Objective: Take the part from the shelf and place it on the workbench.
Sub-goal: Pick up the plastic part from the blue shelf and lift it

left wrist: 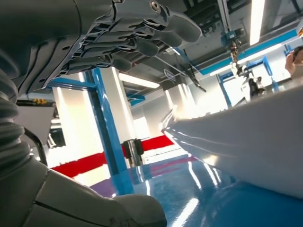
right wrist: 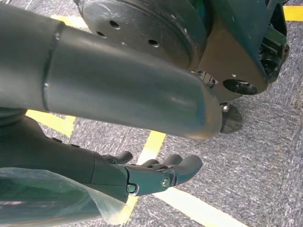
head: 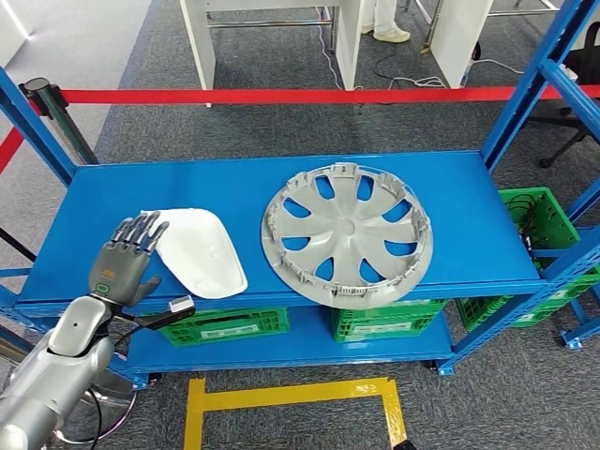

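Left hand: the left hand (head: 126, 258) is reaching over the shelf's front left part, fingers spread and extended, gripping nothing; fingertips are lying at the white part's left edge, contact not certain.
Left hand, wrist view: the hand (left wrist: 118, 38) is showing stretched fingers above and the thumb (left wrist: 107, 208) below, a wide gap between them with nothing in it; the white part (left wrist: 257, 142) is sitting just ahead on the glossy blue surface.
Right hand: the right hand (right wrist: 150, 175) is hanging low beside the robot's body over grey carpet with yellow tape lines (right wrist: 153, 142), fingers gently curled and apart, holding nothing.
Part: the white part (head: 200, 248), a smooth rounded-triangular shell, is lying flat on the upper deck of the shelf (head: 453, 206), left of centre.
Hubcap: the grey hubcap (head: 347, 232) is lying flat just right of the white part, not touching it, its near rim reaching the shelf's front edge.
Lower level: green crates (head: 226, 325) are sitting under the deck.
Floor: a yellow tape outline (head: 290, 398) is marking the carpet in front of the shelf; a red barrier tape (head: 283, 96) is stretching behind it.
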Controlling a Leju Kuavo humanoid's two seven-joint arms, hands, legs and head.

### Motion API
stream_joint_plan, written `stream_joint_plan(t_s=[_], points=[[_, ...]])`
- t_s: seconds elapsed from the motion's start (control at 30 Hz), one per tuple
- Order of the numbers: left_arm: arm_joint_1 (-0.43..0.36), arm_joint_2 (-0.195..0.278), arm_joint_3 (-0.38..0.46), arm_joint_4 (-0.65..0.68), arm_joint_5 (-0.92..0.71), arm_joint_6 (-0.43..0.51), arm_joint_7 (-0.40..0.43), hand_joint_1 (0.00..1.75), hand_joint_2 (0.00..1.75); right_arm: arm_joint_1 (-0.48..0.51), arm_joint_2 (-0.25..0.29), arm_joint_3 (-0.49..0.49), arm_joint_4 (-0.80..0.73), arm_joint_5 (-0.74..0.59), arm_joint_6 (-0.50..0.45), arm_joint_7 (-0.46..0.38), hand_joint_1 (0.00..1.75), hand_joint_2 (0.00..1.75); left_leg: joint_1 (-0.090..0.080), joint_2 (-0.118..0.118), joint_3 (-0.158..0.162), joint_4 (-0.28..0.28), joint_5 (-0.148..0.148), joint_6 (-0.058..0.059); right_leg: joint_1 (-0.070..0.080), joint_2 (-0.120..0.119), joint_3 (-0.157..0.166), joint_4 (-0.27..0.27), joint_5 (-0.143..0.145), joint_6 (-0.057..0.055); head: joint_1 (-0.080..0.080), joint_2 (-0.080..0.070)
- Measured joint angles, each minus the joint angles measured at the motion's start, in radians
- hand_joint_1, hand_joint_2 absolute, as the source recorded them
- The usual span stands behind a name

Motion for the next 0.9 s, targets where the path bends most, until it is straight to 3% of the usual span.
stream_joint_plan(t_s=[0.3, 0.57, 0.9], points=[[0.000, 0.000, -0.001, 0.000, 0.068, -0.008, -0.050, 0.00, 1.75, -0.004, 0.000, 0.000, 0.000, 0.002, 0.004, 0.000, 0.00, 0.00, 0.000, 0.000, 0.000, 0.000, 0.000, 0.000, 0.000, 0.000, 0.000, 0.000, 0.000, 0.000, 0.000, 0.000], [0.000, 0.002, 0.011, -0.012, 0.362, -0.207, -0.179, 0.00, 1.75, -0.005, 0.000, 0.000, 0.000, 0.003, 0.010, -0.003, 0.00, 0.00, 0.000, 0.000, 0.000, 0.000, 0.000, 0.000, 0.000, 0.000, 0.000, 0.000, 0.000, 0.000, 0.000, 0.000], [-0.012, 0.023, 0.011, -0.049, 0.460, -0.356, -0.232, 0.00, 1.75, -0.008, 0.000, 0.000, 0.000, 0.006, 0.016, -0.008, 0.00, 0.00, 0.000, 0.000, 0.000, 0.000, 0.000, 0.000, 0.000, 0.000, 0.000, 0.000, 0.000, 0.000, 0.000, 0.000]])
